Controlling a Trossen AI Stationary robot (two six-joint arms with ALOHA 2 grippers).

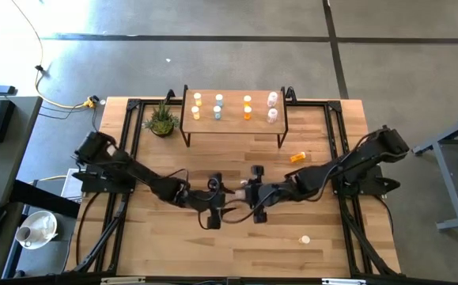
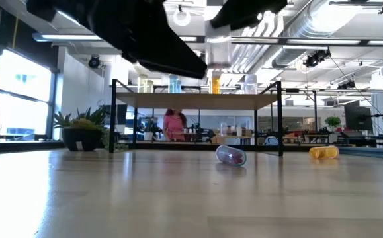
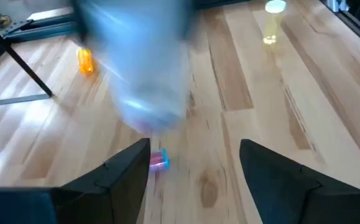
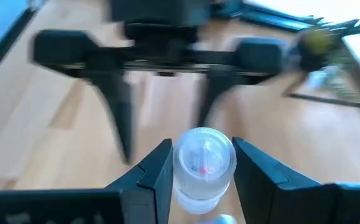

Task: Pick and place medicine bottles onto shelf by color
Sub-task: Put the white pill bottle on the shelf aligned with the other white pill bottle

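My right jaws are pinching a small clear pinkish-white medicine bottle (image 4: 203,165) by its sides, holding it in the air over the middle of the light wooden table (image 1: 173,237), on the near side of the low light-wood shelf on thin black legs (image 1: 232,127). My left jaws are spread wide and empty, facing the right ones from the left, close to the held bottle. On the table beneath this spot lies another small clear bottle with pink inside (image 2: 231,155), tipped on its side. An orange bottle (image 1: 297,157) lies on its side to the right, near the shelf's right legs, and a pale yellow white-capped bottle (image 1: 304,239) is at the near right. On the shelf eight bottles stand in pairs: yellow (image 1: 197,98) at the left, then pale blue (image 1: 219,99), orange (image 1: 247,100), and pinkish-white (image 1: 273,98) at the right. A small green potted plant (image 1: 161,120) sits just left of the shelf.
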